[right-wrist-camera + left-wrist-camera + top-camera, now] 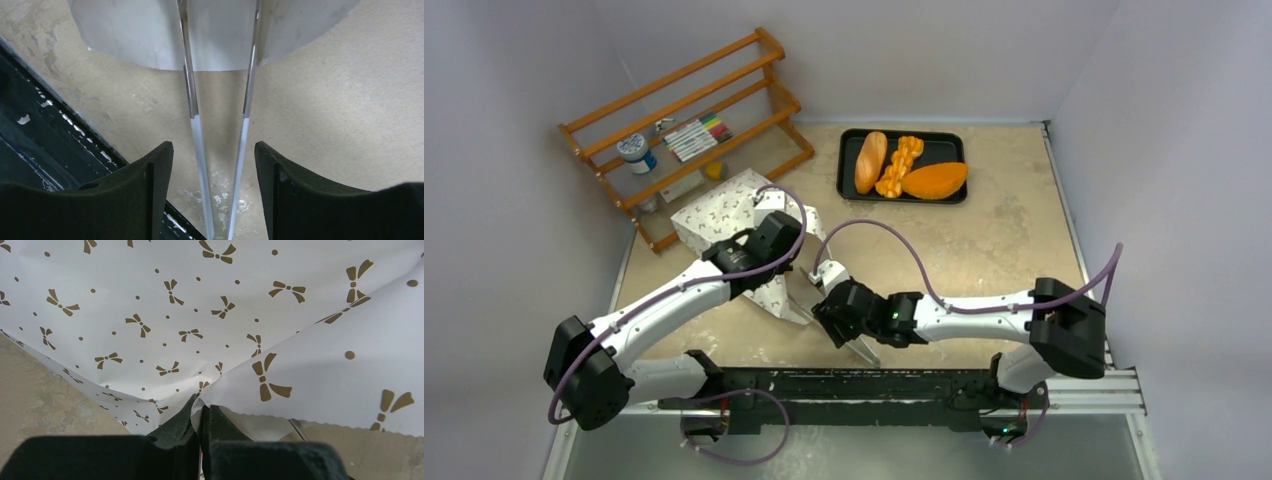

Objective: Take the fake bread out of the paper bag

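Jaws of the left gripper [201, 409] are clenched on an edge of the large off-white paper bag with small brown bow-like marks [724, 215]. In the left wrist view we see the paper pinched between the two dark fingers [175, 432] and rising in folds above them. In the top view this bag lies on the beige speckled table [984, 250], at about 9 o'clock from the table's middle. Its near corner reaches toward 6 o'clock. What is inside the bag, we cannot tell.

The right gripper [214, 150] is just beside that near corner, and its jaws stand released, well apart. Between them we see two thin silvery strips [198, 145], like the arms of tongs. They run toward the curved edge of a plain greyish sheet at 12 o'clock in the right wrist view. Neither strip touches a finger where we can see it.

At 12 o'clock on the table sits a flat black rectangular tray [944, 148]. On it lie three orange fake bread pieces [870, 162] side by side: a long loaf, a twisted piece and a half-round piece. At 10 o'clock stands a slanted orange-brown wooden rack [770, 45]. It holds a set of coloured markers [696, 137] and a small blue-labelled jar with a white cap [635, 152].
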